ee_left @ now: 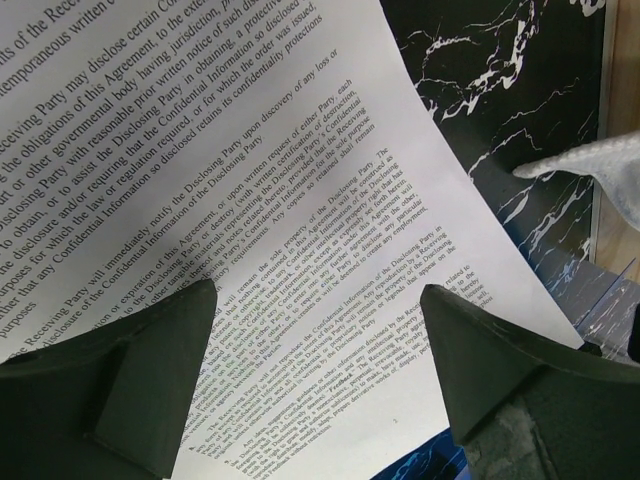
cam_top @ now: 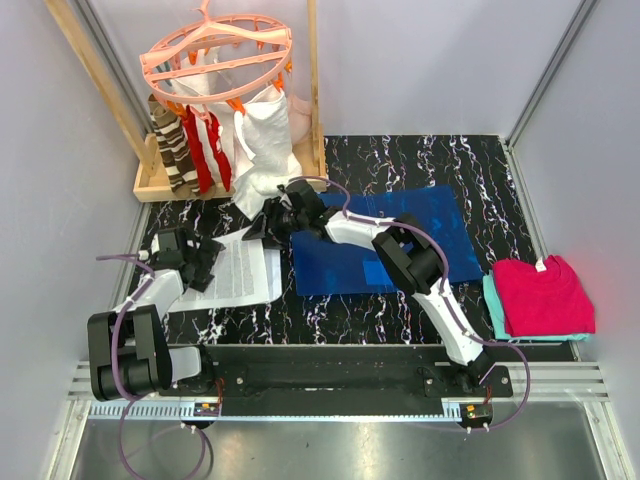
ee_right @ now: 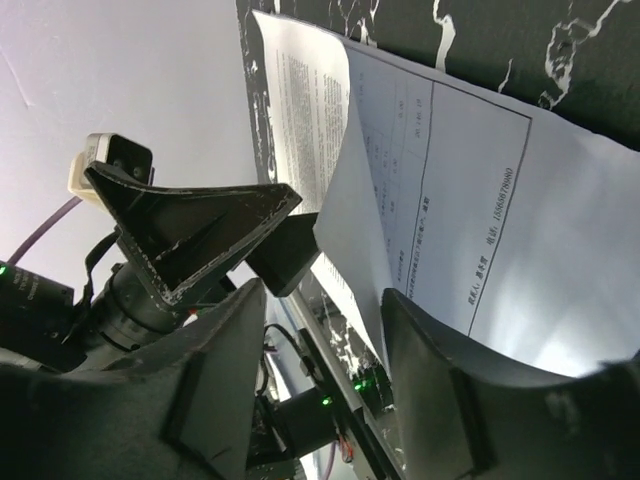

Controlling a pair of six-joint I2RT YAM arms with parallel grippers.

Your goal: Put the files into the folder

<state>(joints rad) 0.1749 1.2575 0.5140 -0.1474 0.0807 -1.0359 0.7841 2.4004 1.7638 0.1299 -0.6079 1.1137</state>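
Note:
The files (cam_top: 243, 272) are white sheets of dense black print, lying on the dark marble table just left of the flat blue folder (cam_top: 385, 240). My left gripper (cam_top: 196, 256) hovers open over their left part. In the left wrist view its two dark fingers stand wide apart above the printed files (ee_left: 250, 200), with nothing between them. My right gripper (cam_top: 268, 222) reaches across to the sheets' far edge. In the right wrist view a curled-up sheet of the files (ee_right: 480, 230) hangs between the parted fingers of the right gripper (ee_right: 325, 300), close against the right finger (ee_right: 440, 370).
A wooden rack (cam_top: 160, 180) at the back left carries a pink round hanger (cam_top: 215, 55) with socks and white cloths. A white cloth bag (cam_top: 262, 150) droops onto the table near the right gripper. A folded magenta cloth (cam_top: 542, 293) lies at the right edge.

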